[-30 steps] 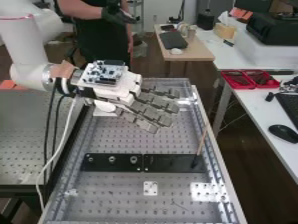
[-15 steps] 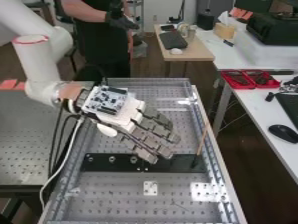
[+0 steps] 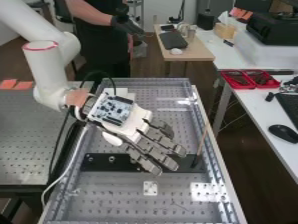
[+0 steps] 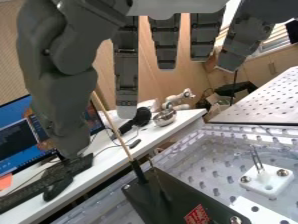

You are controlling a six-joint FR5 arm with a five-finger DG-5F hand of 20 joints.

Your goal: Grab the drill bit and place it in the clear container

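Note:
My hand [image 3: 145, 131] is over the middle of the black plate [image 3: 106, 161] on the bench, its fingers straight and spread toward the bench's near right. To the right of the fingertips a thin tan rod [image 3: 201, 142] leans upright at the plate's right end; I cannot tell whether it is the drill bit. In the wrist view the hand [image 4: 126, 70] has long fingers and a thick thumb hanging apart, with nothing held between them. Beyond them the rod [image 4: 113, 127] rises from a black base, with a thinner dark piece beside it. I cannot make out the clear container for certain.
The perforated bench [image 3: 110, 200] has raised metal edges, and small white plates [image 3: 151, 188] are fixed on it. On the right stands a white desk [image 3: 256, 107] with red trays [image 3: 249, 79] and a mouse [image 3: 284, 132]. A second perforated table [image 3: 30, 140] adjoins at the left.
My hand has moved toward the bench's near end, turning so that its fingers point more nearly toward that end; they now lie over the black plate. The rod has not moved.

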